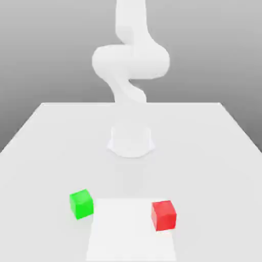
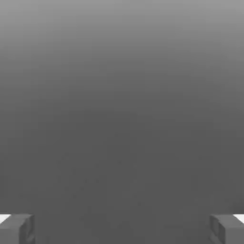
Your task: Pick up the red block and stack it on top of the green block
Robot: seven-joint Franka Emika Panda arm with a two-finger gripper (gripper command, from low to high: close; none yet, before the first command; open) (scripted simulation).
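Table, exterior view: pale surface with a straight far edge and two side edges that spread apart toward the camera. My base stands about midway between those side edges, nearer the far edge than the blocks are, and my white arm rises from it. On the camera's side of the base lies a lighter patch, its own far edge roughly parallel to the table's. Red block: a plain cube with its bottom on the surface, across the patch's side edge toward the exterior view's right, near the patch's far corner on that side. Green block: a plain cube just beside the patch's opposite side edge, near its other far corner, turned at an angle to the table's edges. The two blocks sit apart, with much of the patch's width between them; neither is stacked on the other. Hand view: my gripper is released, its two fingers parted widely with nothing held between them. Beyond them extends a plain grey background, paler toward one side.
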